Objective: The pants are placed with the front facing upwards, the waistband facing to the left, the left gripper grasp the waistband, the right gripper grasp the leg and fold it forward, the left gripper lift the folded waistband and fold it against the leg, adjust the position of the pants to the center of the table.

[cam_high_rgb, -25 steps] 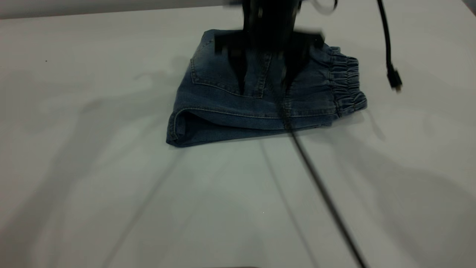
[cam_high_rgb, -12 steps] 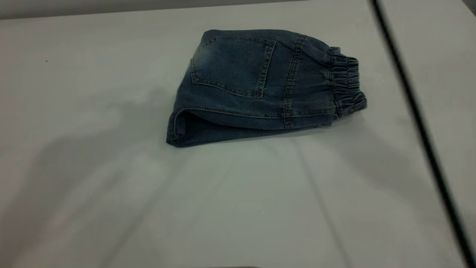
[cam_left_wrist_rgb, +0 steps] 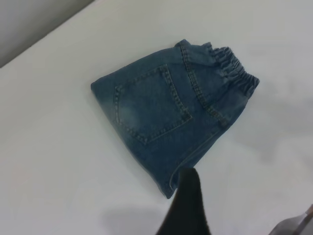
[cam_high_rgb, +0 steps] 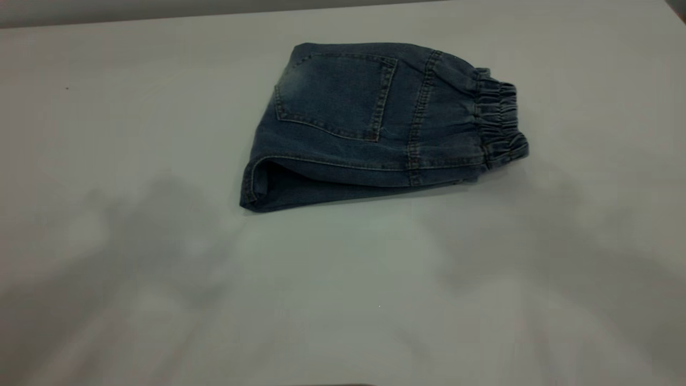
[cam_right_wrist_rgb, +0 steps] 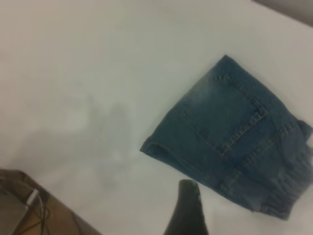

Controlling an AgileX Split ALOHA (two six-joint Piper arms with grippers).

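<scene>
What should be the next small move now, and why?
Probably drawing both grippers further back, leaving the pants in place. They lie folded, back pocket up, waistband at the exterior view's right, toward the far edge. Neither gripper touches them; one dark fingertip shows in each wrist view, above the cloth.

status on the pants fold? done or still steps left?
Folding looks done: the pants lie as a compact bundle, back pocket up, waistband at the right end. Nothing is held; neither tool touches the denim. Possibly left: centering, as the bundle sits toward the table's far edge.
</scene>
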